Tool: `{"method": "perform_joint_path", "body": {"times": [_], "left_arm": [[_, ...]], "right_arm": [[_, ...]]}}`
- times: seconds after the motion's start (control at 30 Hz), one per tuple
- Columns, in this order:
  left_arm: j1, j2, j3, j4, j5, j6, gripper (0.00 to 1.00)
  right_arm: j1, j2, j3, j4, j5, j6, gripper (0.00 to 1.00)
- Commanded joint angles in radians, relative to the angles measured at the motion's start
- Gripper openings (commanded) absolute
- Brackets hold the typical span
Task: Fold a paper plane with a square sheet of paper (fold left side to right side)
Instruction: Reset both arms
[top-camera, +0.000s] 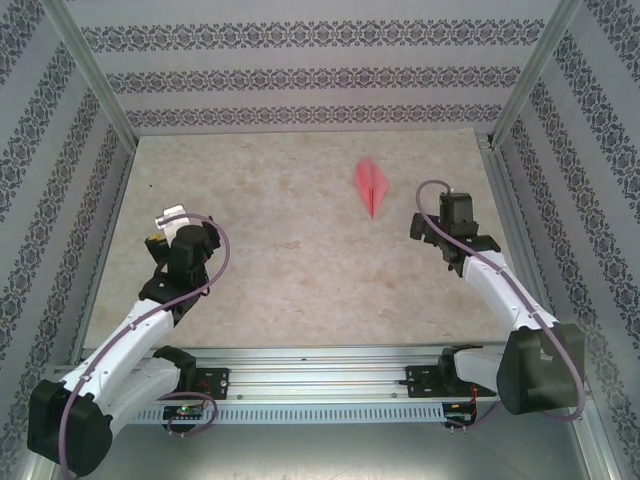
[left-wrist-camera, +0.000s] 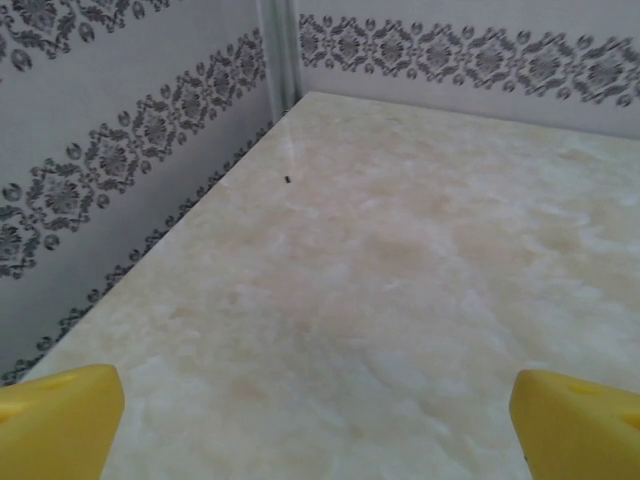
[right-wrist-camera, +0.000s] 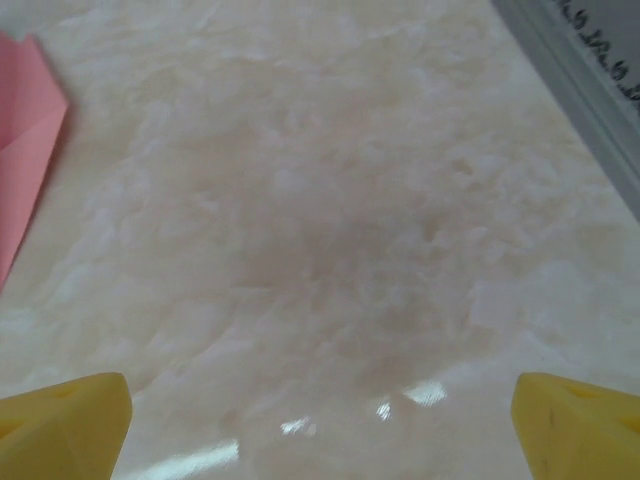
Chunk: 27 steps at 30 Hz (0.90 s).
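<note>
Top external view: light, flimsy paper plane (top-camera: 371, 186), likely best pinched along its crease; left end effector (left-wrist-camera: 320, 435) and right end effector (right-wrist-camera: 320, 430) spread, empty.

Salmon-pink paper plane (top-camera: 371, 186) upper right of centre, cream marbled worktop (top-camera: 300, 260), white walls (top-camera: 300, 60) banded with grey floral print, yellow fingertips (left-wrist-camera: 60, 420) on left end effector (left-wrist-camera: 320, 430) and right end effector (right-wrist-camera: 320, 430), white-and-black arms (top-camera: 140, 330)
</note>
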<state>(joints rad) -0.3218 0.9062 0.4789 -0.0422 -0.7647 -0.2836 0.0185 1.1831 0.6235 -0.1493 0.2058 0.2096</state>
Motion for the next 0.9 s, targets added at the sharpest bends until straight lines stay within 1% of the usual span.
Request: {"method": "perform_joint_path", "body": {"times": [0.0,0.07,0.13,0.27,0.3,0.37,0.43,0.53,0.63,0.67,0.7,0.73,0.77,0.8,0.83,0.87], "left_arm": [[0.047,0.011,-0.047,0.227,-0.013,0.135,1.00],[0.076,0.026,-0.092,0.312,0.050,0.174,1.00],[0.106,0.040,-0.118,0.361,0.093,0.197,1.00],[0.168,0.087,-0.176,0.529,0.247,0.236,1.00],[0.180,0.108,-0.181,0.562,0.283,0.238,1.00],[0.194,0.157,-0.186,0.616,0.320,0.244,1.00],[0.205,0.227,-0.189,0.692,0.362,0.254,1.00],[0.211,0.353,-0.182,0.805,0.418,0.272,1.00],[0.219,0.501,-0.175,0.934,0.466,0.259,1.00],[0.219,0.559,-0.176,0.995,0.493,0.263,1.00],[0.221,0.614,-0.164,1.023,0.539,0.282,1.00],[0.221,0.661,-0.144,1.038,0.561,0.298,1.00],[0.221,0.671,-0.108,0.999,0.579,0.307,1.00],[0.225,0.643,-0.067,0.855,0.597,0.295,1.00],[0.237,0.658,-0.084,0.911,0.616,0.294,1.00],[0.237,0.659,-0.085,0.925,0.609,0.291,1.00]], "right_arm": [[-0.040,0.032,-0.134,0.538,-0.008,-0.074,0.98],[-0.040,0.103,-0.230,0.810,-0.001,-0.144,0.98],[-0.043,0.180,-0.269,0.991,-0.018,-0.159,0.98],[-0.040,0.354,-0.275,1.192,-0.110,-0.182,0.98],[-0.040,0.366,-0.275,1.202,-0.119,-0.184,0.98],[-0.042,0.330,-0.259,1.093,-0.094,-0.179,0.98],[-0.042,0.354,-0.270,1.161,-0.095,-0.176,0.98],[-0.042,0.352,-0.271,1.158,-0.091,-0.176,0.98],[-0.041,0.353,-0.269,1.153,-0.100,-0.182,0.98],[-0.040,0.351,-0.268,1.149,-0.108,-0.185,0.98],[-0.040,0.352,-0.266,1.147,-0.112,-0.184,0.98],[-0.041,0.352,-0.268,1.149,-0.111,-0.185,0.98],[-0.039,0.351,-0.268,1.146,-0.112,-0.188,0.98],[-0.039,0.351,-0.266,1.148,-0.112,-0.189,0.98],[-0.037,0.351,-0.266,1.145,-0.114,-0.190,0.98],[-0.037,0.352,-0.265,1.145,-0.116,-0.190,0.98]]}}
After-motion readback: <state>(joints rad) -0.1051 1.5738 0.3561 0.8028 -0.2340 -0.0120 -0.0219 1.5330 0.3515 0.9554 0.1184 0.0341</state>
